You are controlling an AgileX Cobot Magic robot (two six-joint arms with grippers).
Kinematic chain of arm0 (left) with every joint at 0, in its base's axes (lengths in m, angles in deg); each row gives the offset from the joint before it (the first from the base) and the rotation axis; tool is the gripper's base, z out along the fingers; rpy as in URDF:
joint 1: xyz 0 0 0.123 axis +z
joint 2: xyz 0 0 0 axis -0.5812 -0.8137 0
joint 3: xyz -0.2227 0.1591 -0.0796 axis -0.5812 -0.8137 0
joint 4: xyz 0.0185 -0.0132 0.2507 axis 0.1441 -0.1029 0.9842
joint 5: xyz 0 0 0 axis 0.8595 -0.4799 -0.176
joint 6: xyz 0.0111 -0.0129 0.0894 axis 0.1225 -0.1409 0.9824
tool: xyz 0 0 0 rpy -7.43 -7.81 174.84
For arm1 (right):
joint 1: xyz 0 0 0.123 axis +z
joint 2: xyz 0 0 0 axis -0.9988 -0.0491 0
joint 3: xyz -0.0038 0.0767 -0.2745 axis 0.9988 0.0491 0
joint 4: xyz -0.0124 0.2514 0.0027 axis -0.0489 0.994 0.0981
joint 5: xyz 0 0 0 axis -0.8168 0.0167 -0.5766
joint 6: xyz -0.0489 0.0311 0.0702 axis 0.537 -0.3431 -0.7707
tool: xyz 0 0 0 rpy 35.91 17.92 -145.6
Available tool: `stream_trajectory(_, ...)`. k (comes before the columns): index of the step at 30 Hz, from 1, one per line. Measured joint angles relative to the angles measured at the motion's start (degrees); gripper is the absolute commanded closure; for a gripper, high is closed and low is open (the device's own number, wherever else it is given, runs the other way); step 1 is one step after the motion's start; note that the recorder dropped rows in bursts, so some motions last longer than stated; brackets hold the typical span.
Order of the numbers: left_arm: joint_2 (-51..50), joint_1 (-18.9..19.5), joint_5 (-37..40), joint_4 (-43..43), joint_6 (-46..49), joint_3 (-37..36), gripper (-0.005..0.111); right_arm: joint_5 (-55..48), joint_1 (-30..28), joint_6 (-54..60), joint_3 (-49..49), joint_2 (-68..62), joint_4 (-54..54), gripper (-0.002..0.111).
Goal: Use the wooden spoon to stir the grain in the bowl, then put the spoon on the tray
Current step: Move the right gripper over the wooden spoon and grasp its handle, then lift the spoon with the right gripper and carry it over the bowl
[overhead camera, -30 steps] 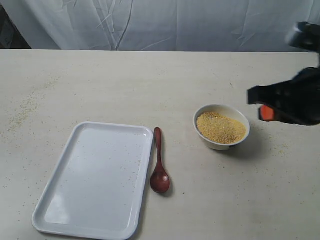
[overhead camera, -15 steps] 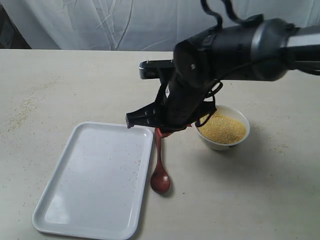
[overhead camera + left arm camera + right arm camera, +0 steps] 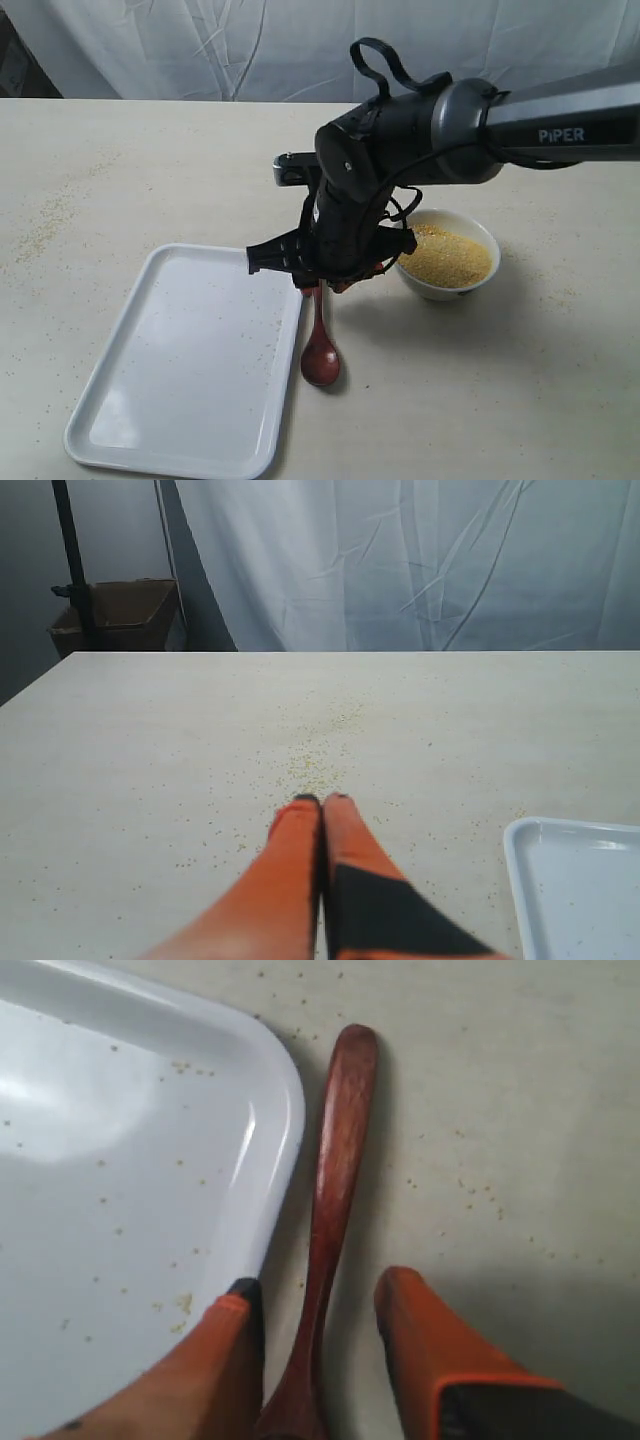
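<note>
The wooden spoon [image 3: 320, 355] lies on the table between the tray [image 3: 180, 370] and the bowl [image 3: 450, 285], scoop toward the front. Yellow grain [image 3: 448, 258] fills the bowl. My right gripper [image 3: 318, 283] hangs low over the spoon's handle, hiding its upper part in the exterior view. In the right wrist view the gripper [image 3: 320, 1290] is open, one finger on each side of the spoon handle [image 3: 338, 1160], next to the tray's rim [image 3: 285, 1110]. My left gripper [image 3: 322, 802] is shut on nothing, high over the bare table, beside a corner of the tray [image 3: 575, 880].
Spilled grains [image 3: 45, 225] lie scattered over the table's left side and inside the tray. A white cloth [image 3: 300, 50] hangs behind the table. A brown box [image 3: 110, 615] stands past the table's far edge in the left wrist view.
My right arm has swept in from the right edge across the bowl, then dropped lower over the spoon's handle. The spoon, bowl and tray have not moved.
</note>
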Motion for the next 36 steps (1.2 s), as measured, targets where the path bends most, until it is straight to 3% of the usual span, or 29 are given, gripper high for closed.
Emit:
stream_trajectory(12,0.0,0.0,0.0,0.0,0.0,0.0,0.107,1.67,1.36,-3.7,0.0,-4.3,-1.64,0.07)
stream_trajectory(18,0.0,0.0,0.0,0.0,0.0,0.0,0.107,1.43,1.36,-4.61,0.0,-4.31,-2.52,0.109)
stream_trajectory(29,0.0,0.0,0.0,0.0,0.0,0.0,0.107,-0.5,1.07,-15.96,0.0,6.42,-13.76,0.108)
stream_trajectory(36,0.0,0.0,0.0,0.0,0.0,0.0,0.107,-8.68,-6.96,-24.95,0.0,12.28,-24.21,0.108)
